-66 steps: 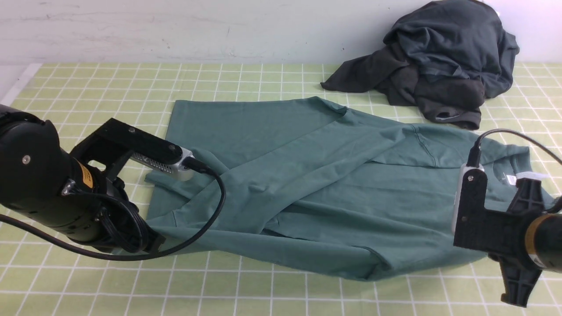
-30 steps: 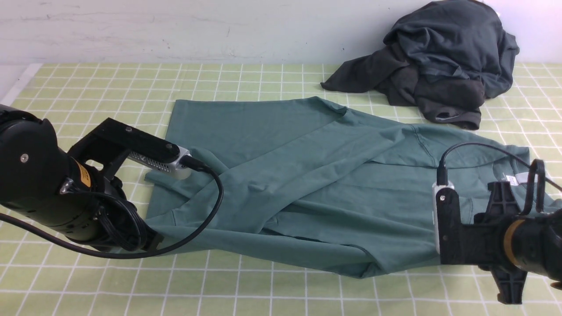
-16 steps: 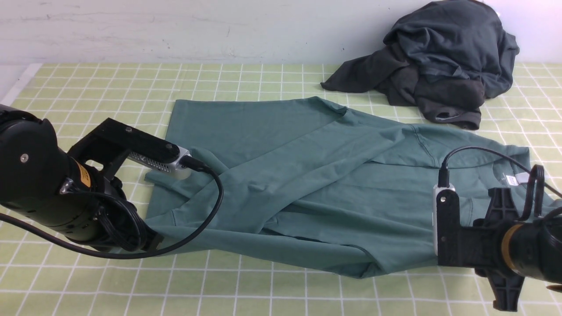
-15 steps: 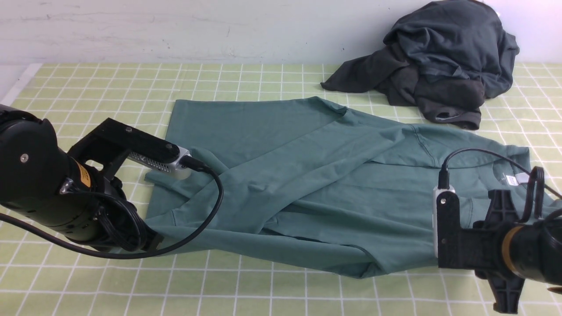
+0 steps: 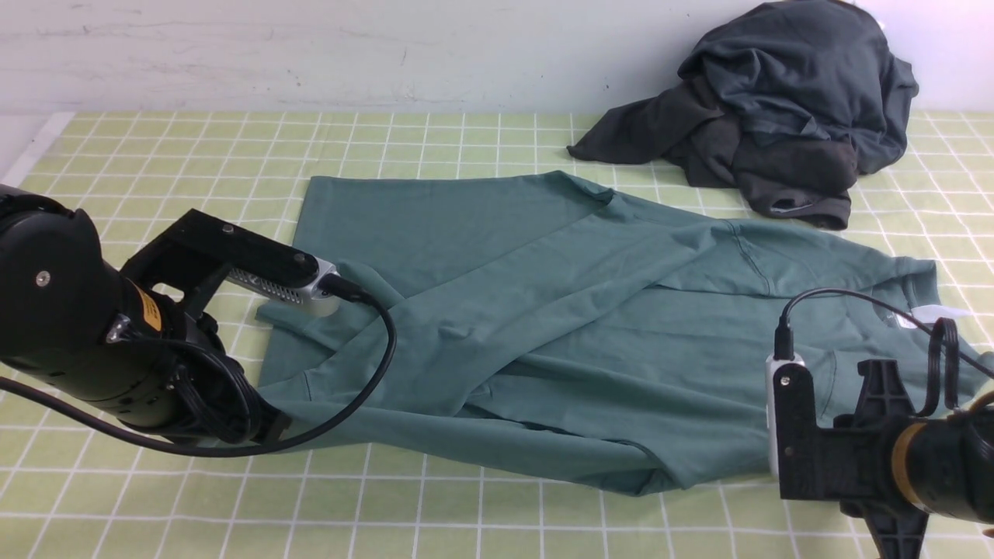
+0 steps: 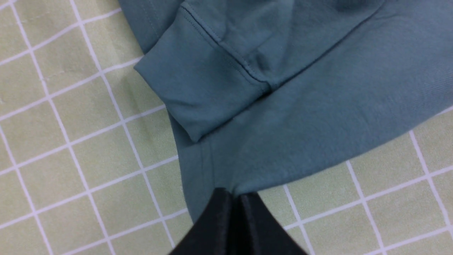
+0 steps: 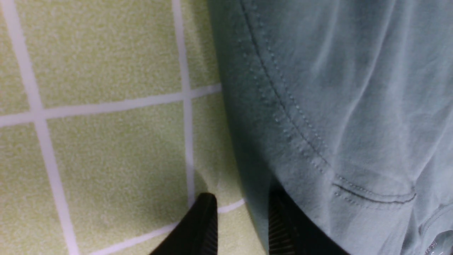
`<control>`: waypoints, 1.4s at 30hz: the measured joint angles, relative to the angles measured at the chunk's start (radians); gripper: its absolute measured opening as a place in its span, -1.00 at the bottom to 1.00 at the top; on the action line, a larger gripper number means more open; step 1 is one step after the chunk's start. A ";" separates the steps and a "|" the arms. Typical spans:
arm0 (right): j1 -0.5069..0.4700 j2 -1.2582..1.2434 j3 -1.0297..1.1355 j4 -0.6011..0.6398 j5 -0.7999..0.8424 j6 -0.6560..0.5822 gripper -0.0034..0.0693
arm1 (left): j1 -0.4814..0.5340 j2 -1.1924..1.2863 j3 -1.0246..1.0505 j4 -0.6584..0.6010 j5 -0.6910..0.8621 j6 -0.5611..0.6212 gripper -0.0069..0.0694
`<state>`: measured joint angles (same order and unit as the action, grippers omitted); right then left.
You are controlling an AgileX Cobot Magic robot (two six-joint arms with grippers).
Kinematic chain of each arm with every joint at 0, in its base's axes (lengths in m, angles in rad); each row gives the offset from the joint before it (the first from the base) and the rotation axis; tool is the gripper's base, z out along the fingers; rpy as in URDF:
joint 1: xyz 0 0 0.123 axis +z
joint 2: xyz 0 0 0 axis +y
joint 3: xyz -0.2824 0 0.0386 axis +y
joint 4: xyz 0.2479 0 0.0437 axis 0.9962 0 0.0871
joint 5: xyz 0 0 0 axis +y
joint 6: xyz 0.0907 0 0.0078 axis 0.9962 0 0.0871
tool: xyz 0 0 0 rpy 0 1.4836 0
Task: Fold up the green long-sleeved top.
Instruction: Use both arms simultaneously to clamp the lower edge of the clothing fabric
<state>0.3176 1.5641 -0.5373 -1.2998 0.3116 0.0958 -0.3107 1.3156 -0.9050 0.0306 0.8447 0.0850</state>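
Checked mat (image 5: 155, 171), near-left part: left gripper (image 6: 233, 194), fingers pressed tight together, pinching the hem edge of the green long-sleeved top (image 5: 543, 326). A sleeve cuff (image 6: 198, 95) lies on the cloth just beyond the tips.

Mat near-right: right gripper (image 7: 240, 203), fingers apart. One sits on bare mat, the other against the top's stitched edge with cloth draping over it. Nothing clamped.

Top: plain teal-green jersey, spread across the mat's middle, hem toward the mat's left, neckline toward its right. White neck label (image 5: 932, 313) showing. One sleeve is folded diagonally over the body, with soft creases.

Mat far-right corner: dark grey clothing heap (image 5: 776, 109), crumpled, just beyond the top, against the wall (image 5: 311, 54). Touching the top or not: cannot tell.

Front view: left arm (image 5: 78, 334) and right arm (image 5: 870, 458) cover both sets of fingers. The right arm is cut by the frame edge. Label print too small to read. Whether cloth sits inside the right gripper's gap: cannot tell.
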 joint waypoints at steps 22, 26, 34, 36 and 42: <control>-0.001 0.023 -0.009 -0.009 -0.048 0.002 -0.33 | 0.000 0.000 0.000 -0.006 -0.004 0.000 -0.82; -0.001 0.024 -0.024 -0.007 -0.029 0.029 -0.33 | 0.000 0.000 0.000 -0.006 -0.004 0.000 -0.82; -0.001 -0.022 -0.034 -0.008 -0.003 0.077 -0.33 | 0.000 0.000 0.000 -0.008 -0.004 0.000 -0.82; -0.001 -0.021 -0.034 -0.007 -0.010 0.077 -0.33 | 0.000 0.000 0.000 -0.008 -0.004 0.000 -0.82; -0.001 -0.015 -0.034 -0.004 -0.006 0.078 -0.33 | 0.000 0.000 0.000 -0.009 -0.004 0.000 -0.82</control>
<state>0.3167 1.5491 -0.5716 -1.3036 0.3052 0.1740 -0.3107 1.3156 -0.9050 0.0215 0.8411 0.0850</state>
